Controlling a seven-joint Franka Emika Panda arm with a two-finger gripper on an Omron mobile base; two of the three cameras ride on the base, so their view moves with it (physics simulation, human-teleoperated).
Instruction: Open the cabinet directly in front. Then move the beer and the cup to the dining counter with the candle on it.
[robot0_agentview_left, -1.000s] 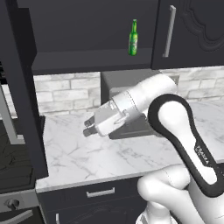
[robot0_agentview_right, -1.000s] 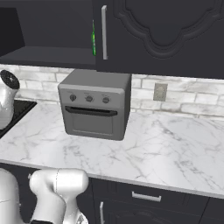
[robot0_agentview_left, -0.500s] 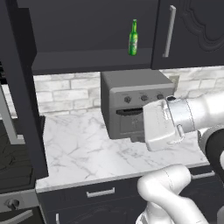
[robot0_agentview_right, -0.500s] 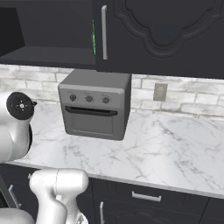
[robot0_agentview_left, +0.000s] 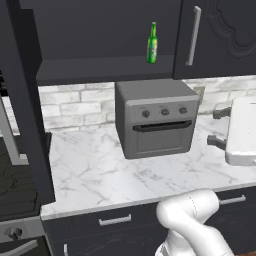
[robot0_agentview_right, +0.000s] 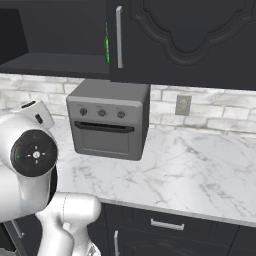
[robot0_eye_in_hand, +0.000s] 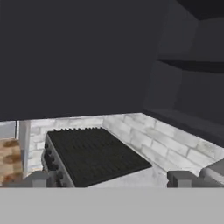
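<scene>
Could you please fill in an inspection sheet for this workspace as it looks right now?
Surface: white grey-veined marble counter, brick backsplash behind.
Job's things: cabinet left door swung open, right door closed; beer upright on the open shelf.
Clutter: grey toaster oven on the counter.
Grippers: gripper open, holding nothing.
Cables: nothing seen.
Surroundings: black stovetop; wall outlet; dark drawers below.

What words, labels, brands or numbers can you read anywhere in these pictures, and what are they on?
None can be read.
The beer: pale label, too small and blurred to read.
The toaster oven: three knobs with faint marks around them, not legible.
The round dark cap on the arm's joint: tiny pale marks, not legible.
</scene>
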